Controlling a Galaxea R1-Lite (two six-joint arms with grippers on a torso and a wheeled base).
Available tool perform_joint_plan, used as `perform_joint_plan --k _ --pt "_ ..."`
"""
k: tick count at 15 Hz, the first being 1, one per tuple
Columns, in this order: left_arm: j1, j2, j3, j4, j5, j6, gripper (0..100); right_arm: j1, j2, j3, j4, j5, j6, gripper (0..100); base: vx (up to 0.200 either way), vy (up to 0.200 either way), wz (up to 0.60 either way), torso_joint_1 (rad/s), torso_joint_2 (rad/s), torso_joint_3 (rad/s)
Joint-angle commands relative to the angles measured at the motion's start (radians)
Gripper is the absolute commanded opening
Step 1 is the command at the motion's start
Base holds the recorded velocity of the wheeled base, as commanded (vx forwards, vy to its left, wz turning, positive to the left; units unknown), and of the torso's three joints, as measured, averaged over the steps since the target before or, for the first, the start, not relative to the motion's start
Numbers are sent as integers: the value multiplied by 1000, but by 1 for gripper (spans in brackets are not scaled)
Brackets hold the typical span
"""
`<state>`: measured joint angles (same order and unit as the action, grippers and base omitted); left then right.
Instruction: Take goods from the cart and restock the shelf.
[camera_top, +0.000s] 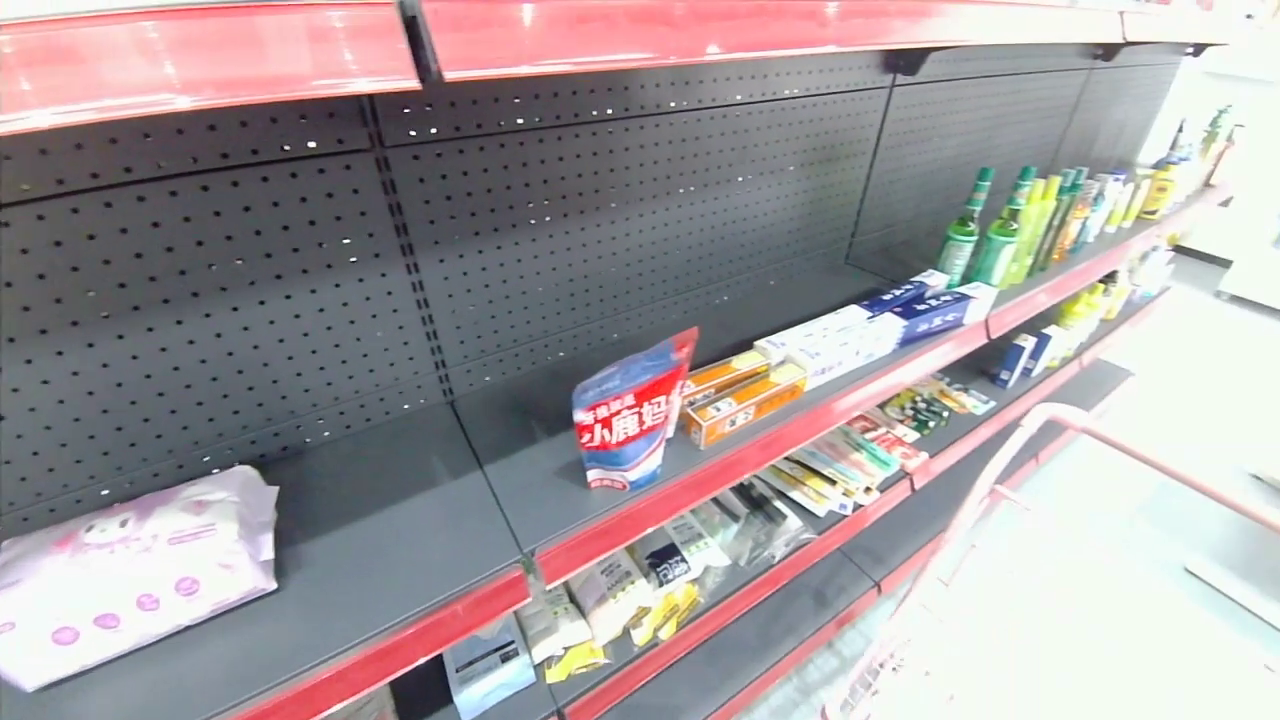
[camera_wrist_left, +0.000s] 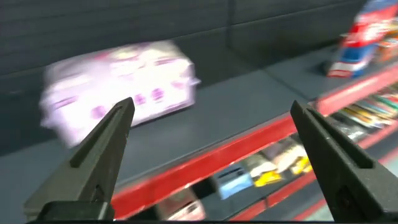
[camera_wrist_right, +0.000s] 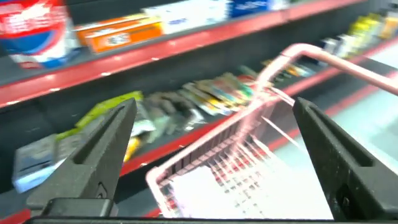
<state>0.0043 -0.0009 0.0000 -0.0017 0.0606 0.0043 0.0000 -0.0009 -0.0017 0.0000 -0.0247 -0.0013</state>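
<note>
Pink tissue pack (camera_top: 130, 570) lies at the far left of the shelf (camera_top: 400, 520), set back from the red front strip. The left end effector (camera_wrist_left: 212, 111) hangs in front of this section with its jaws spread wide and nothing between them.

A long bare stretch of deck separates the tissue pack from the blue-and-red refill pouch (camera_top: 630, 415), which stands upright near the front edge. Orange cartons (camera_top: 745, 395), white cartons (camera_top: 835, 345) and blue cartons (camera_top: 925, 305) follow in a row just beside it. Green bottles (camera_top: 985, 235) stand on the next bay.

The cart (camera_wrist_right: 236, 158) stands at the right, before the lower shelves. The right end effector (camera_wrist_right: 214, 106) is above its wire basket, likewise spread and empty. What lies in the basket cannot be made out.

Assessment: the step in hand appears to be the pick from the cart.
- Lower the right end effector inside the basket, clear of the pink rim and wire walls.
- Close on one item only, across its narrower faces.
- Lift straight up before swinging towards the shelf.
- Set it down in the bare stretch, well apart from the pouch, which looks liable to topple if nudged.
</note>
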Motion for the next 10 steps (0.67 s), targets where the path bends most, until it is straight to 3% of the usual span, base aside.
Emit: perform_joint_plan --k 1,7,10 --pt "0 1 0 0 1 0 100 0 1 0 0 0 0 100 0 0 -600 -2 -2 2" --pt "0 1 0 0 1 0 100 0 1 0 0 0 0 100 0 0 -600 2 2 4" --pt "0 1 0 0 1 0 100 0 1 0 2 0 -2 100 0 0 0 0 0 0"
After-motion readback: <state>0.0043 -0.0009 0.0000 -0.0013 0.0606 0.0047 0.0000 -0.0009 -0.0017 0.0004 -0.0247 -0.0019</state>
